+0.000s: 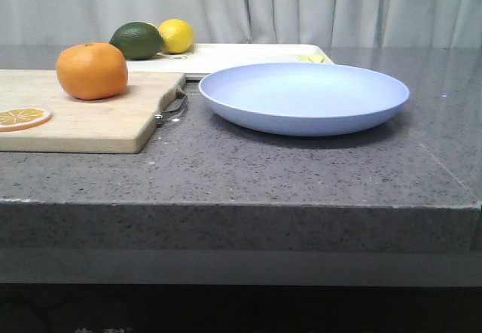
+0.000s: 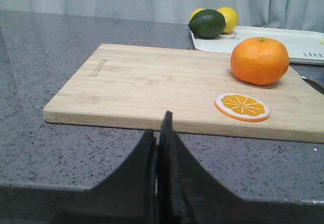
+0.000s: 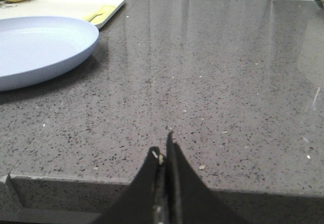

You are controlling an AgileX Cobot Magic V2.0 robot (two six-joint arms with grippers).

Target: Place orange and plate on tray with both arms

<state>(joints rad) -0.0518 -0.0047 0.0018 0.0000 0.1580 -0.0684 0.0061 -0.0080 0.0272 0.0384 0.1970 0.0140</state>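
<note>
The orange point(image 1: 92, 70) sits on the wooden cutting board point(image 1: 83, 122) at the left; it also shows in the left wrist view point(image 2: 259, 61). The lavender-blue plate point(image 1: 303, 96) lies on the counter right of the board, and its edge shows in the right wrist view point(image 3: 40, 51). The white tray point(image 1: 226, 56) lies behind both, also in the left wrist view point(image 2: 283, 44) and the right wrist view point(image 3: 66, 6). My left gripper point(image 2: 158, 127) is shut and empty, at the counter's near edge short of the board. My right gripper point(image 3: 163, 148) is shut and empty, near the front edge, right of the plate. Neither shows in the front view.
A dark green lime point(image 1: 137, 40) and a yellow lemon point(image 1: 176, 35) rest on the tray's left end. A flat orange slice point(image 1: 24, 117) lies on the board near its front. The board's metal handle point(image 1: 172, 108) points toward the plate. Grey curtains hang behind the counter.
</note>
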